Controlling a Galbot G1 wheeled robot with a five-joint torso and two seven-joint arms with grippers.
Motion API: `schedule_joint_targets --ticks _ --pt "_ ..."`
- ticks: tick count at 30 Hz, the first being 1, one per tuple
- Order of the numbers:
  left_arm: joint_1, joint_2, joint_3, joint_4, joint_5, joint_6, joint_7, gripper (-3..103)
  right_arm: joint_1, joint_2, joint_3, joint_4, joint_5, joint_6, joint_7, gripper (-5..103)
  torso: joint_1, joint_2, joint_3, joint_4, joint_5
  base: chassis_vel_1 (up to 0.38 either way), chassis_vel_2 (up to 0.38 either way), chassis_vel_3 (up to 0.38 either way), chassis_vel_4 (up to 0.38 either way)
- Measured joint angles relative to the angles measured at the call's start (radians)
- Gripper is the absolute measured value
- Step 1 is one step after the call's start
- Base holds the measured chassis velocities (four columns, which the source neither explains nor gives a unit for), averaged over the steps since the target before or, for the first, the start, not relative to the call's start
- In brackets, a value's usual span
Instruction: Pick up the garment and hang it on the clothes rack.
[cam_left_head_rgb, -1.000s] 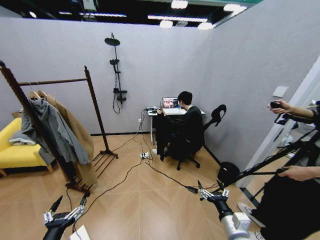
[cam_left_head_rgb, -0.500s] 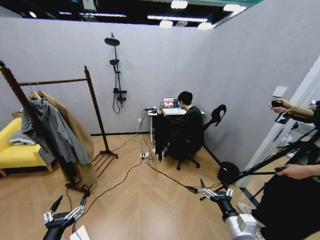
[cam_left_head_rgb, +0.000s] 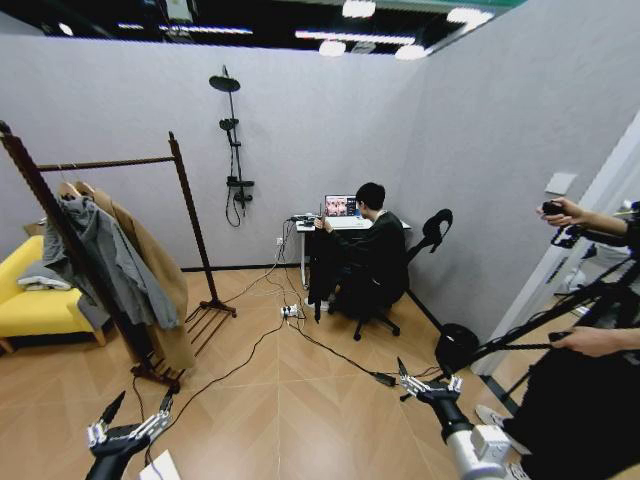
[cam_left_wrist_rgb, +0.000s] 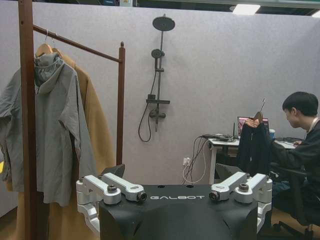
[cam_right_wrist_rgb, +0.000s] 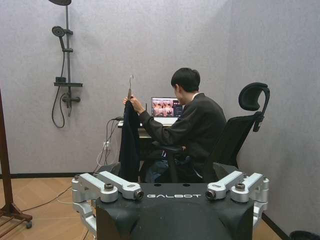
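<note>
The garment (cam_left_head_rgb: 317, 272), a black jacket on a wooden hanger, hangs from a seated person's raised hand beside the desk at the far wall. It also shows as the garment (cam_left_wrist_rgb: 254, 148) and the garment (cam_right_wrist_rgb: 131, 142). The clothes rack (cam_left_head_rgb: 186, 205) stands to the left on the wooden floor, with a grey hooded jacket and a tan coat on its rail. Its near upright is the clothes rack (cam_left_wrist_rgb: 26, 125). My left gripper (cam_left_head_rgb: 138, 408) and right gripper (cam_left_head_rgb: 426, 378) are low in front of me, both open and empty, far from the garment. The left gripper (cam_left_wrist_rgb: 177, 194) and right gripper (cam_right_wrist_rgb: 172, 194) show spread fingers.
Cables (cam_left_head_rgb: 250, 350) trail across the floor between me and the desk (cam_left_head_rgb: 330, 226). A yellow sofa (cam_left_head_rgb: 35, 305) sits behind the rack. An office chair (cam_left_head_rgb: 432, 232) and a camera tripod (cam_left_head_rgb: 560, 330) held by a person stand on the right.
My right arm has drifted slightly to the right. The seated person has moved the black garment a little to the left, away from the desk. The left arm is still.
</note>
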Motion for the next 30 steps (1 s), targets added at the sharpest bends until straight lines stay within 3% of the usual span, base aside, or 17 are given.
schedule_joint_targets --ticks 30 --pt "0.000 0.000 0.000 0.000 0.000 0.000 0.000 100 -0.005 0.011 0.005 0.006 -0.004 0.010 -0.015 100 0.000 0.000 0.000 0.0000 0.0000 0.000 0.000 0.000 0.000"
